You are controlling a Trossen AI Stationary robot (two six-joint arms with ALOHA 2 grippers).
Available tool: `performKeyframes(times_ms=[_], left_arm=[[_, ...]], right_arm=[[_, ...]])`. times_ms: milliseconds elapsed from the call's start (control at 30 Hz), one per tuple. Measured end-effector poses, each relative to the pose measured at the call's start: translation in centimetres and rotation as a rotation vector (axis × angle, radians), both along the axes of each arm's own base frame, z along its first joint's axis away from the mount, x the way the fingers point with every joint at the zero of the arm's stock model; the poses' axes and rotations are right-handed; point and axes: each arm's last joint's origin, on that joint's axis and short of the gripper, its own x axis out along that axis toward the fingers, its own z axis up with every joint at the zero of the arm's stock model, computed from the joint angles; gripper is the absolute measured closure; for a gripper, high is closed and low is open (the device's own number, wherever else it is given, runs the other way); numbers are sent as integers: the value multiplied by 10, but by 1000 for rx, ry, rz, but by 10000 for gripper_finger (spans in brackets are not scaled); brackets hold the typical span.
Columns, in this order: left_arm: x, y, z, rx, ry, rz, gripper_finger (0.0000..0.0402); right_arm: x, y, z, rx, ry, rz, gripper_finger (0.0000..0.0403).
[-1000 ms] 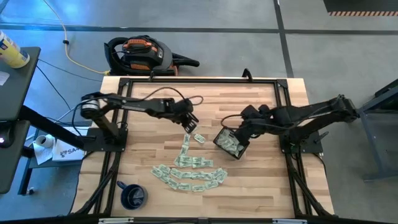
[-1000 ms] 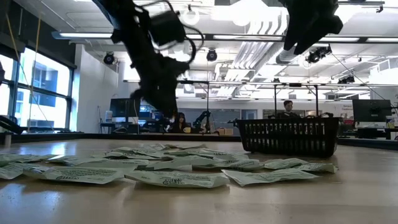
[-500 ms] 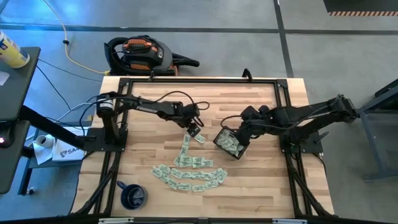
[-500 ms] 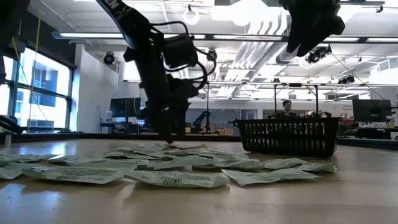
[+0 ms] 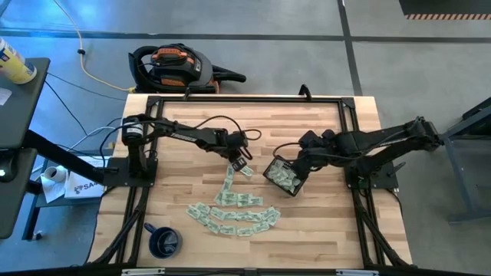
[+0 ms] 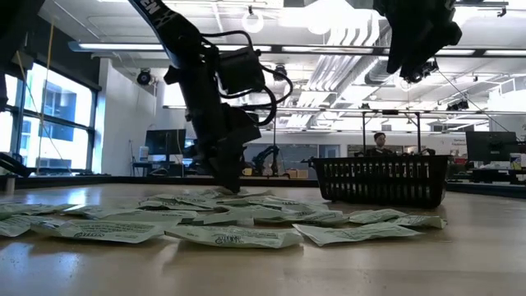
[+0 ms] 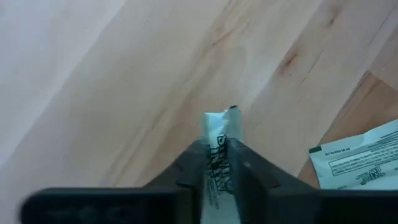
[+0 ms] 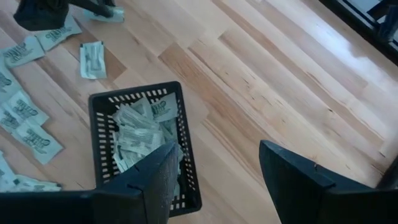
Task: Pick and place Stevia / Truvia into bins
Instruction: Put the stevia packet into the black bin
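Pale butcher-block bench (image 5: 322, 222) on a black frame over grey concrete, an orange-and-black vacuum (image 5: 173, 67) and a yellow cable on the floor behind. Across the bench at table height, an open-plan lab with ceiling strip lights, tall windows, monitors and a person seated far back. Green-and-white sachets (image 5: 234, 215) strewn in a loose arc mid-bench, dark printed lettering on them too small to read. Black gridded tray (image 5: 285, 178) just right of them, already part-filled with sachets. Left claw (image 5: 239, 159) low over the upper end of the scatter, closing on one sachet (image 7: 217, 134) whose print cannot be made out. Right claw (image 8: 214, 180) half open, poised just above the tray. Dark blue mug (image 5: 163, 241) near the bench's front left corner.
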Motion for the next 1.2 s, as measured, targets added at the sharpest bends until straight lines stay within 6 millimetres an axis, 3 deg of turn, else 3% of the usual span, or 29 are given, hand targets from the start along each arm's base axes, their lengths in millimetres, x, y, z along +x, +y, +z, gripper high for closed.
performKeyframes(times_ms=[167, 267, 433, 567, 633, 900, 1000, 1200], left_arm=[[4, 1, 8, 6, 4, -14, 380], [12, -2, 23, -3, -11, -45, 380], [43, -20, 94, 18, -259, -143, 365], [67, -40, 136, 17, -452, -214, 381], [81, -48, 147, 19, -527, -218, 381], [147, -76, 115, -122, -518, -198, 357], [166, -89, 95, -164, -472, -197, 363], [177, -104, 77, -189, -389, -178, 371]], right_arm=[[-3, 7, 1, -40, -12, 15, 187], [-10, 17, 5, -60, -45, 9, 187], [-32, 34, 14, -72, -137, -33, 187], [-47, 42, 18, -42, -164, -40, 187], [-49, 44, 19, -32, -167, -36, 187], [-50, 46, 19, -20, -167, -25, 187], [-51, 49, 19, -12, -165, -9, 187], [-55, 57, 18, 16, -164, 17, 187]])
